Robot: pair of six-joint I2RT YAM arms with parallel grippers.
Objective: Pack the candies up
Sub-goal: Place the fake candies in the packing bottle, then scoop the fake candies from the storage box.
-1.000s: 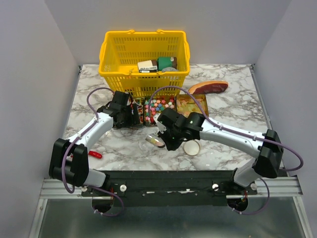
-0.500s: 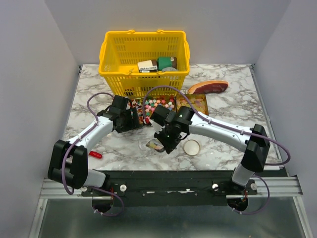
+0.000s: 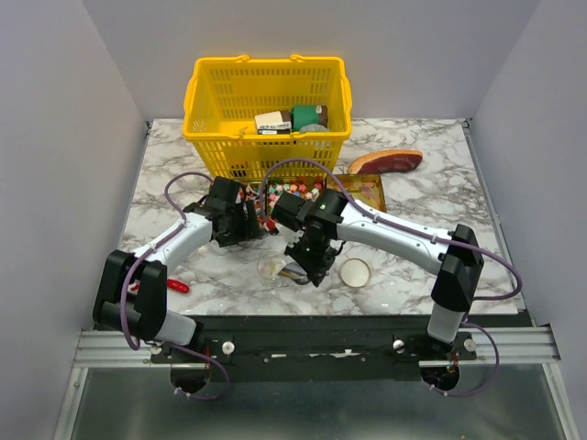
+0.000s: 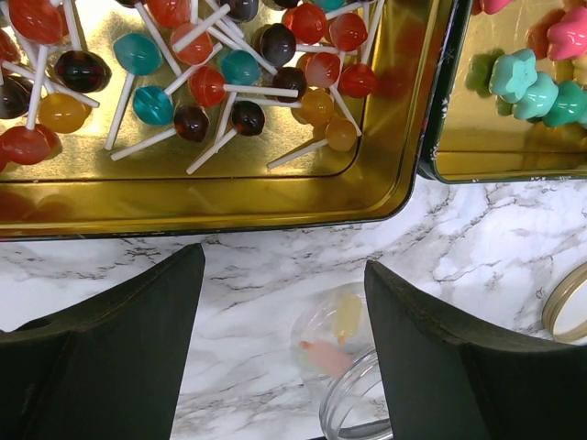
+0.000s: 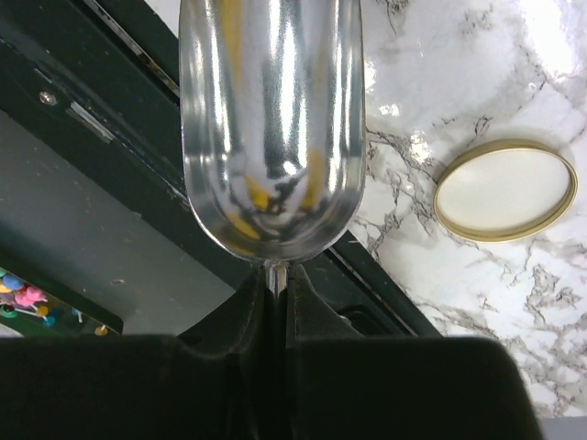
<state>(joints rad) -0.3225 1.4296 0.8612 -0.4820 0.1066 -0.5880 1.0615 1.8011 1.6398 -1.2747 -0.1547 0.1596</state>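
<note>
mirror-bright metal scoop (image 5: 271, 128), glossy candies (image 4: 207, 85), shiny gold tin (image 4: 229, 197), marble-look table (image 4: 275, 275)

Basket (image 3: 266, 101) at back of table (image 3: 440, 211). Trays (image 3: 362, 191) of candies (image 3: 293, 191) just before it; meat slab (image 3: 385, 161) to their right. Jar (image 3: 272, 268) before trays, my scoop (image 5: 271, 119) between jar and lid (image 3: 354, 272).

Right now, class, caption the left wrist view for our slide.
Open left claw frames a clear jar lying just short of a gold tray of lollipops.
</note>
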